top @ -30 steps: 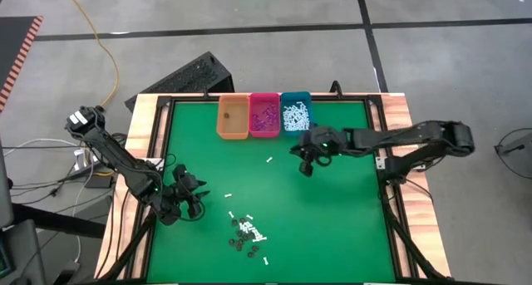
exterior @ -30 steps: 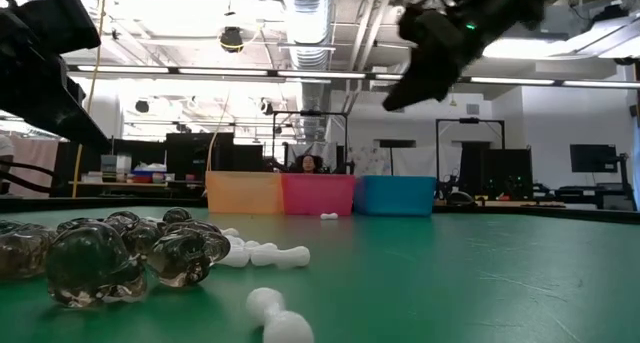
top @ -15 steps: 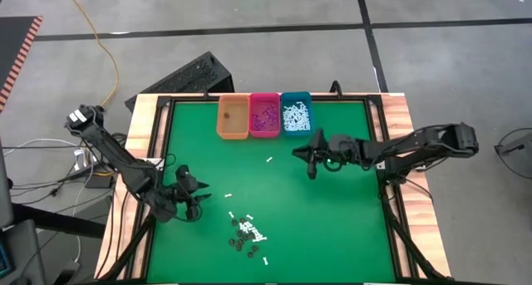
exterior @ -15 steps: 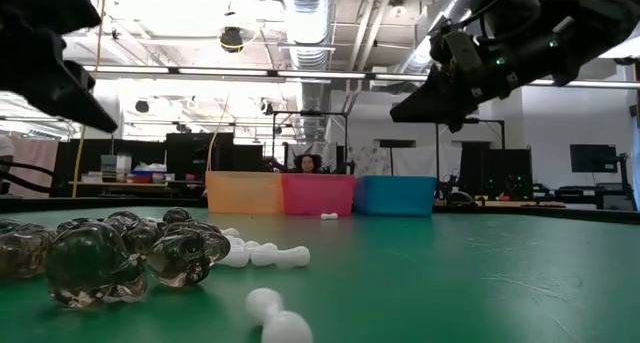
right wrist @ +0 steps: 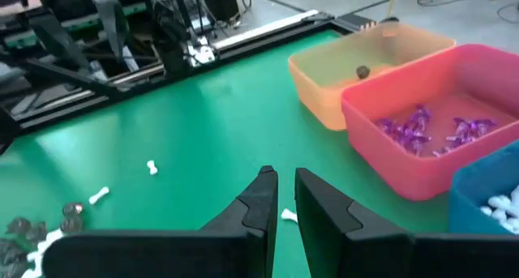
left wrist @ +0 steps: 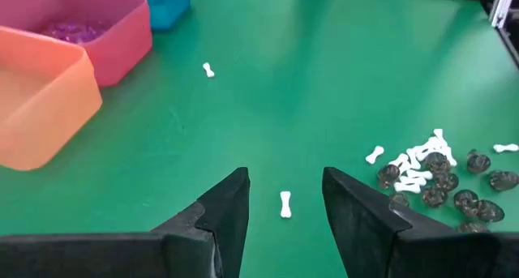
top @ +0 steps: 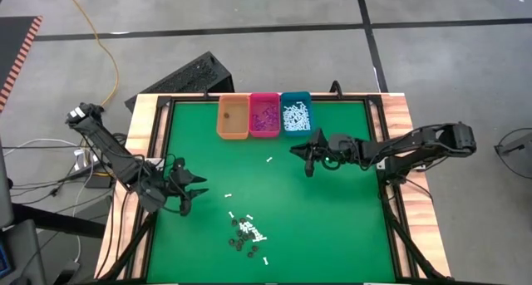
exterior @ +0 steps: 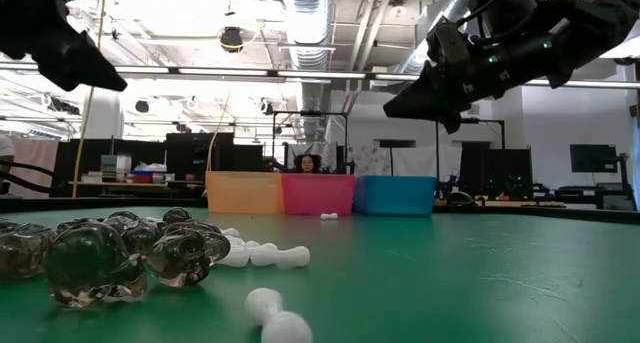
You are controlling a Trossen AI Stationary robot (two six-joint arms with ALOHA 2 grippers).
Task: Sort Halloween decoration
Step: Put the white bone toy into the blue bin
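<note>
Green table (top: 332,227) carries the Halloween decoration: main cluster (top: 247,233) of white sticks and dark bits near the front edge, stray white sticks toward the middle (top: 269,159). Orange bin (top: 233,116), pink bin (top: 265,114) and teal bin (top: 295,112) touch in a row at the back edge. Left gripper (top: 189,193) near the left edge, fingers spread, holding nothing. Right gripper (top: 306,156) above mid-table, fingers nearly together, a narrow gap, empty.

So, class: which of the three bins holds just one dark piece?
The orange bin, at the row's end beside the pink bin; the pink holds purple bits.
</note>
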